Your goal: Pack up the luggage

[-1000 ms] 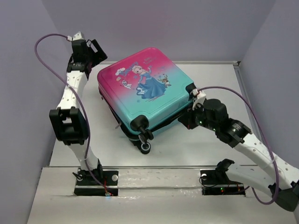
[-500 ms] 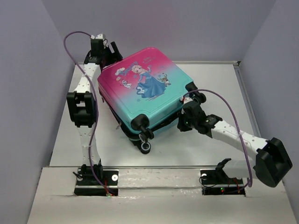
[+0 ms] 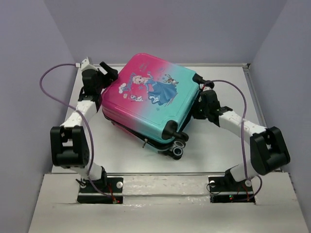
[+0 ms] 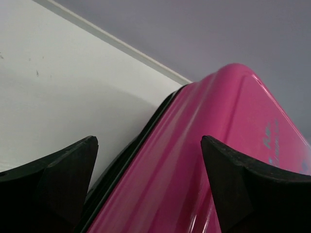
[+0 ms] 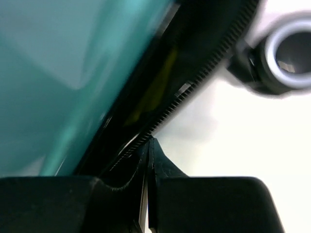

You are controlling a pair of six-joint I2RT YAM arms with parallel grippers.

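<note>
Luggage (image 3: 146, 104) lying print-up at mid-surface (image 3: 218, 150), flanked on both sides.
With left jaws spread wide astride the pink edge, contact not clear from either view. With right jaws pressed fully together, tips at the zipper (image 5: 187, 94) on the teal side, nothing visibly pinched. Seam between the shells slightly agape; wheels (image 3: 178, 148) toward the near edge.

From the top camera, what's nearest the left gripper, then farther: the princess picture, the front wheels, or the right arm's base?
From the left gripper:
1. Princess picture, middle of the luggage lid.
2. Front wheels, at its near corner.
3. Right arm's base, bottom right.
</note>
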